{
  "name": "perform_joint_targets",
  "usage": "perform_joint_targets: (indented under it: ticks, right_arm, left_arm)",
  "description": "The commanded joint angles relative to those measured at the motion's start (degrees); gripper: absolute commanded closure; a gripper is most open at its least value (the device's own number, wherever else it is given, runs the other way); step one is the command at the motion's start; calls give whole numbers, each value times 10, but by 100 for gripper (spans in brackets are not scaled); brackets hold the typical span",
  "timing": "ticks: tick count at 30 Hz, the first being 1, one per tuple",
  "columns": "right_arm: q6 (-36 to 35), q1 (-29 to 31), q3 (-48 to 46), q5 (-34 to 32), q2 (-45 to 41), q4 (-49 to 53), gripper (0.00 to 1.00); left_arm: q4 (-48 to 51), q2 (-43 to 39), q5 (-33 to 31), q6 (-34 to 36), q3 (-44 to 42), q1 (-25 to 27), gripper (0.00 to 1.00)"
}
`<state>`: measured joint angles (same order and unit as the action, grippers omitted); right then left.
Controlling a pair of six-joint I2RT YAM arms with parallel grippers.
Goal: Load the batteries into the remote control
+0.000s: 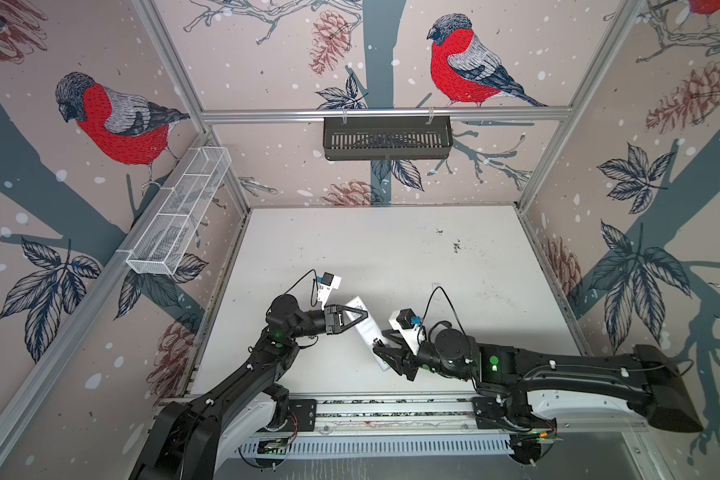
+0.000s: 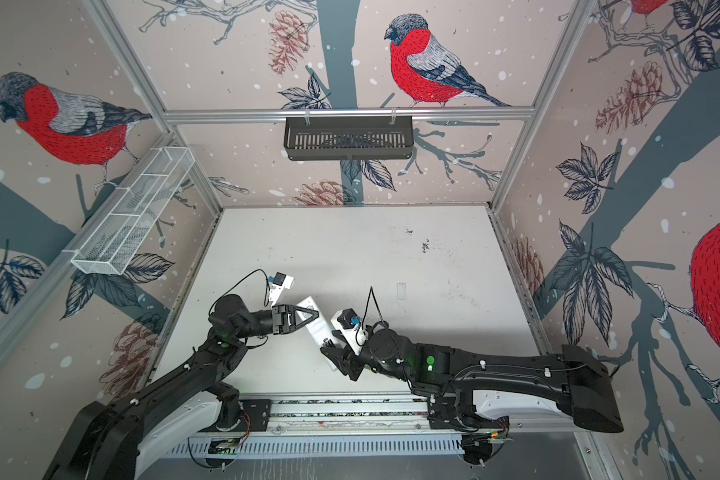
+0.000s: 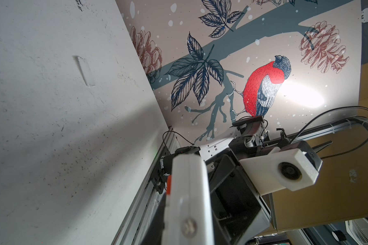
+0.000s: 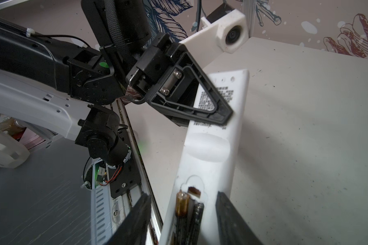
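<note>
Left fingers (image 4: 222, 118) are pinched tight on the remote control (image 4: 210, 148), clamping it across the printed label on its plain white back. From that pinch the remote slants away toward the right fingers (image 4: 183, 194), as both top views show (image 1: 366, 332) (image 2: 319, 332). The right fingers are spread wide, one on either side of the remote's open compartment end, and whether they touch its edges I cannot tell. And there are the batteries (image 4: 182, 210), two of them lying side by side in the compartment right between those spread fingers, one with its gold band toward the left fingers. The scuffed tabletop (image 1: 350, 249) lies beneath.
</note>
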<state>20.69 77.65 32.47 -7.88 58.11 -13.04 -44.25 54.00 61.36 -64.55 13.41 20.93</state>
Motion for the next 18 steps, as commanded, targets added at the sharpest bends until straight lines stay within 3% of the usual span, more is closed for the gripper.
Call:
perform_joint_targets:
  ticks: [1,3,6,10,18]
  right_arm:
    - [30,-14,12,-21,-12,26,34]
    - [57,-29,12,-7,-23,30,18]
    - [103,-93,13,97,-27,40,8]
    - [144,-172,15,241,-17,62,4]
    - [190,-210,4,359,15,25,0]
  left_arm:
    - [-23,-2,4,5,0,0,100]
    - [-22,-3,3,8,0,0,100]
    - [-22,-4,1,11,0,0,100]
    - [-22,-6,0,13,0,-1,100]
    - [-16,-12,-5,18,0,0,100]
